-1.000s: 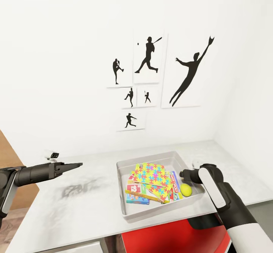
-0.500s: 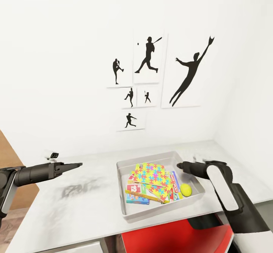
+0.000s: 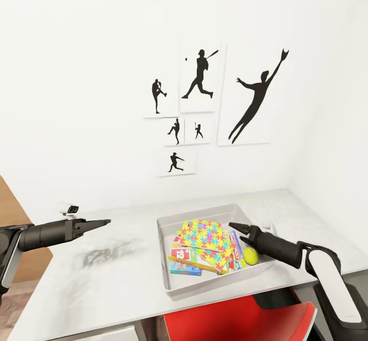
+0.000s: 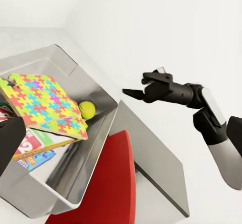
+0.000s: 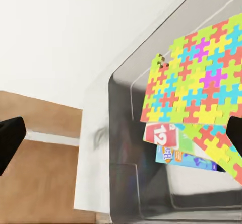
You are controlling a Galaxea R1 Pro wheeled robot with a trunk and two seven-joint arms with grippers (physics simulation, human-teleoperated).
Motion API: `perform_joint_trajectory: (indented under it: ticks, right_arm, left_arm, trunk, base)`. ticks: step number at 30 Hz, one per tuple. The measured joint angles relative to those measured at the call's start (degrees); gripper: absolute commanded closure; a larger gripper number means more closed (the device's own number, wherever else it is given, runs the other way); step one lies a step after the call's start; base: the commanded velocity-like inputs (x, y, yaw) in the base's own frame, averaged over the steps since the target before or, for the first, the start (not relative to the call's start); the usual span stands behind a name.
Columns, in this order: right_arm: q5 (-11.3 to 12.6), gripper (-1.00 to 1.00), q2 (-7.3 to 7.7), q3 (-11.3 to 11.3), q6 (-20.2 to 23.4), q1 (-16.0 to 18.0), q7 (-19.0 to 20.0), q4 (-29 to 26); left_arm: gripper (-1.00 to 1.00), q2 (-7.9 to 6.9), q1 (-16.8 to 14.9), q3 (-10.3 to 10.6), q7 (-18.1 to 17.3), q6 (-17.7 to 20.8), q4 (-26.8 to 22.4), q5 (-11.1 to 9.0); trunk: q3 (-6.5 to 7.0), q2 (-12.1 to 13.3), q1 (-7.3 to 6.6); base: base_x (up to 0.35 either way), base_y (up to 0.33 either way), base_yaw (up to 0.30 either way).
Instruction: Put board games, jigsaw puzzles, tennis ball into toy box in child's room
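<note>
The grey toy box (image 3: 164,259) stands on the table (image 3: 102,279). Inside it lie the colourful jigsaw puzzles (image 3: 204,236) on top of the board games (image 3: 185,263), with the tennis ball (image 3: 250,255) in the right-hand corner. My right gripper (image 3: 236,231) hovers open just above the box's right part, over the ball, with nothing between its fingers. In the left wrist view the ball (image 4: 86,109) rests beside the puzzles (image 4: 48,103), and the right gripper (image 4: 137,85) hangs clear of the box. My left gripper (image 3: 105,222) is held over the table left of the box, fingers apart and empty.
A red chair (image 3: 240,320) sits under the table's front edge below the box. Baseball silhouette posters (image 3: 199,80) hang on the white wall behind. A small white and black camera is mounted on my left gripper. Bare tabletop stretches left of the box.
My right arm has dropped and stretched out, so the gripper now points left over the box's right part. The ball stays in the box. The left arm has not moved.
</note>
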State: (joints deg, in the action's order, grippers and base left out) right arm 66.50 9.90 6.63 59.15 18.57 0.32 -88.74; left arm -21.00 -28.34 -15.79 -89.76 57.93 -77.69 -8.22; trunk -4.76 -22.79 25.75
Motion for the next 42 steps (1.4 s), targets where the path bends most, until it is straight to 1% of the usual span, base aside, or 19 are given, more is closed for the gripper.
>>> perform_joint_trajectory:
  ticks: [2,4,8,11,13,16,29,42]
  right_arm:
    - [0.16,-1.00,0.00,0.16,-0.07,-0.69,2.27,0.09]
    - [0.22,-1.00,0.04,0.42,-0.11,-1.49,3.12,0.11]
    - [0.63,-1.00,0.12,2.75,0.03,-2.57,4.67,-0.05]
    - [0.72,-1.00,-0.01,4.16,0.00,-3.94,7.91,-0.08]
    - [0.66,-1.00,-0.04,4.53,-0.13,-4.57,9.84,-0.10]
    - [0.58,-1.00,0.05,4.75,-0.32,-4.86,10.94,-0.10]
    - [0.43,-1.00,0.10,4.83,-0.40,-5.07,11.49,-0.04]
    - [0.46,-1.00,0.22,4.91,-0.43,-5.12,11.49,0.13]
  left_arm:
    - [-1.00,0.08,0.00,0.06,0.00,0.00,0.00,0.00]
    - [-1.00,0.15,0.00,0.10,0.00,0.00,0.00,-0.01]
    - [-1.00,0.24,0.00,0.13,0.00,0.00,0.00,-0.02]
    - [-1.00,0.22,0.00,0.13,0.00,0.00,0.00,-0.01]
    - [-1.00,0.23,0.00,0.14,0.00,0.00,0.00,-0.01]
    - [-1.00,0.19,0.00,0.14,0.00,0.00,0.00,-0.01]
    - [-1.00,0.03,0.12,0.10,-0.01,0.08,0.00,-0.08]
    - [-1.00,-0.06,0.15,0.01,-0.01,0.09,0.00,0.02]
  trunk:
    - [0.00,0.00,0.00]
    - [0.00,0.00,0.00]
    - [0.06,-0.01,0.02]
    - [0.26,-0.01,0.02]
    - [0.43,-0.01,0.02]
    - [0.66,-0.01,0.03]
    - [0.81,0.01,0.02]
    - [1.21,0.01,0.02]
  base:
    - [0.000,0.000,0.000]
    - [-0.036,0.000,0.000]
    - [-0.118,0.000,0.000]
    - [-0.178,0.000,0.000]
    - [-0.202,0.000,0.000]
    - [-0.219,0.013,0.000]
    - [-0.232,0.069,-0.018]
    - [-0.255,0.149,-0.248]
